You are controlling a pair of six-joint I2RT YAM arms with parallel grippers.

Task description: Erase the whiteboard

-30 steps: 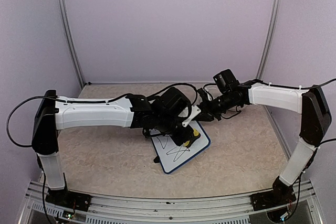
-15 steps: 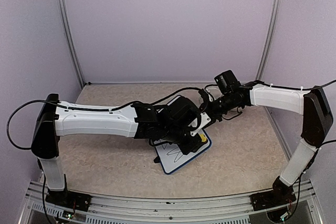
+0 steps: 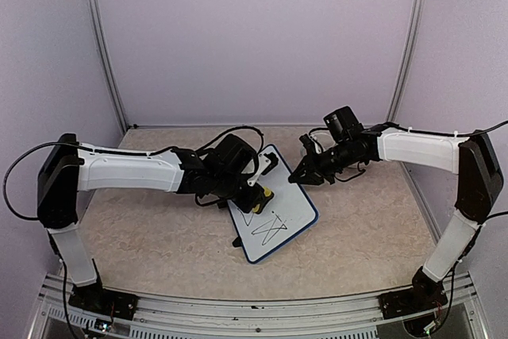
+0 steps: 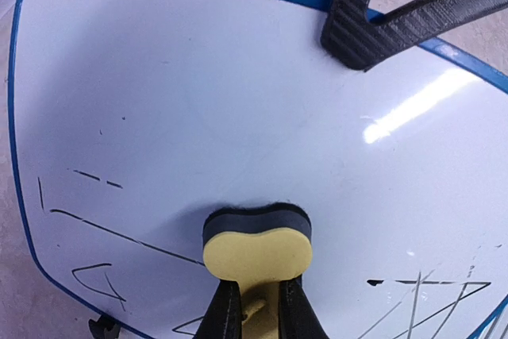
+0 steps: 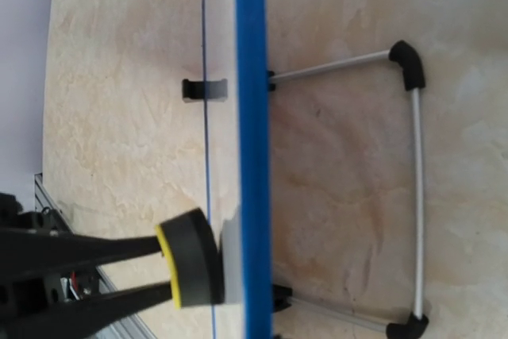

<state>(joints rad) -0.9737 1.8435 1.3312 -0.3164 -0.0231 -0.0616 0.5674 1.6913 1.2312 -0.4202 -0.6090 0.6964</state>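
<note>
The whiteboard (image 3: 292, 210), white with a blue rim, stands tilted on the table with black scribbles (image 3: 268, 226) on its lower part. My left gripper (image 3: 264, 194) is shut on a yellow sponge eraser (image 4: 256, 245) and presses its dark felt face against the board (image 4: 198, 93). Marker lines remain at the lower left (image 4: 95, 232) and lower right (image 4: 429, 291). My right gripper (image 3: 304, 174) grips the board's far right rim; one of its fingers (image 4: 373, 25) lies across that edge. The right wrist view shows the rim (image 5: 252, 117) edge-on and the eraser (image 5: 190, 258).
The board's wire stand (image 5: 416, 196) with black feet rests on the beige tabletop behind it. A black foot clip (image 5: 203, 90) sits by the rim. Lavender walls enclose the table at the back and sides, with aluminium rails at the near edge (image 3: 254, 307).
My left gripper has carried the eraser from the board's right side back to the left, to its upper middle. The left arm drew back. The right arm has held still.
</note>
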